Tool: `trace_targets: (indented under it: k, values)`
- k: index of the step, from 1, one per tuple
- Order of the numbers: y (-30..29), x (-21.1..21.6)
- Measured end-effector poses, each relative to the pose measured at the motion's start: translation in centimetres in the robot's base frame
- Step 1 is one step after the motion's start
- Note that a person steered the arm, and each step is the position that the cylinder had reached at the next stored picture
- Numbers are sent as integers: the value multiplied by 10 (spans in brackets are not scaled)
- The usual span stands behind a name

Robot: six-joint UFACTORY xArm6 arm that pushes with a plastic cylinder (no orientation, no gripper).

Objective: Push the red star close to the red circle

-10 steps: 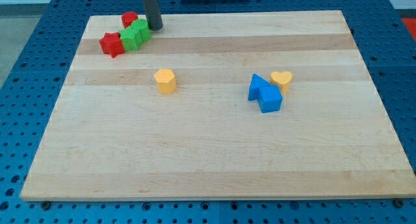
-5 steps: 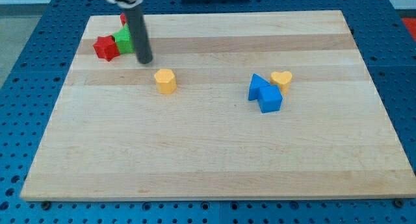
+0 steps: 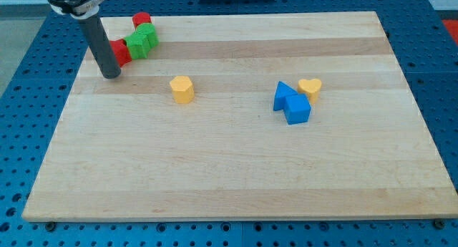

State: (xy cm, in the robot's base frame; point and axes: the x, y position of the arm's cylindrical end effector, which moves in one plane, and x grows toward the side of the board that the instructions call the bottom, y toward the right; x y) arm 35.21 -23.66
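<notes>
Camera view: my tip [image 3: 111,74] sits upper left on the table [image 3: 229,168], just lower-left of the red star [image 3: 120,52], which the rod partly hides. The red circle [image 3: 142,19] lies up-right beyond the green block [image 3: 142,41], so the push should go up-right; no fingers here, just a rod.

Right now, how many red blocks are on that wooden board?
2: a red circle block at the view's top left, and a red star block below it, partly hidden behind my tip.
</notes>
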Motion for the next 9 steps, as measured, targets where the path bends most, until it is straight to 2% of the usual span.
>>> trace_targets:
  k: [6,8,9]
  values:
    - [-16,-68]
    - [-19,-70]
    - [-19,-43]
